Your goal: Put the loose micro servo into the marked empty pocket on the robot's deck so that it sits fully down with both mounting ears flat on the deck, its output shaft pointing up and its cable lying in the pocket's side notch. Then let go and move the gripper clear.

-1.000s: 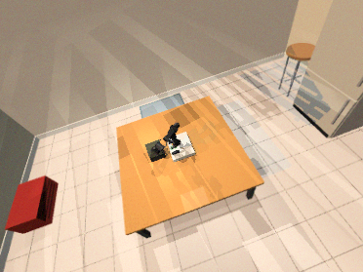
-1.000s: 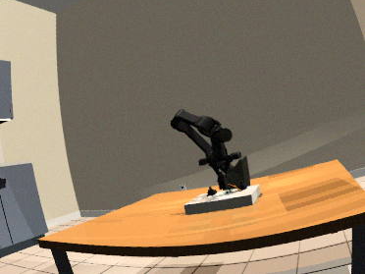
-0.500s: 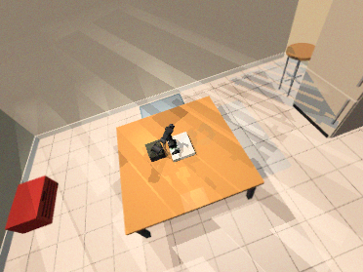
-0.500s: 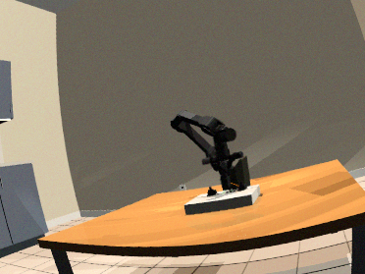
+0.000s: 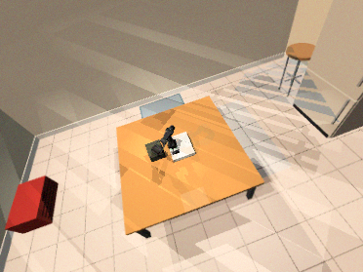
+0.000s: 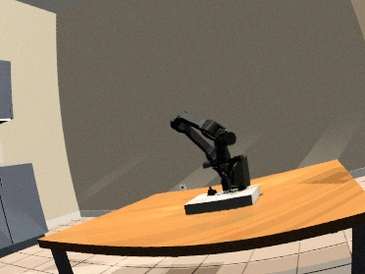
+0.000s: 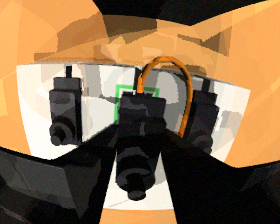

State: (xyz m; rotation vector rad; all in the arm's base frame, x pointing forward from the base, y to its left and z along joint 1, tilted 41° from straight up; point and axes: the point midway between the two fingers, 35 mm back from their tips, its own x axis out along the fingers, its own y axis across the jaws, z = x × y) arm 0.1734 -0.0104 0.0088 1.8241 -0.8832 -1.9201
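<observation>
An orange wooden table (image 5: 205, 186) on dark legs stands on a tiled floor (image 5: 302, 225). Near the tabletop's middle, somewhat toward the far edge, lies a white deck (image 5: 184, 147), a flat slab resting directly on the wood. The arm's dark base (image 5: 156, 152) sits on the tabletop touching the deck's left side.

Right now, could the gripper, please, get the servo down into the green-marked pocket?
Probably yes: the gripper, shut on the servo, hangs right over the green-marked pocket, between two seated servos; nothing visibly blocks it.
</observation>
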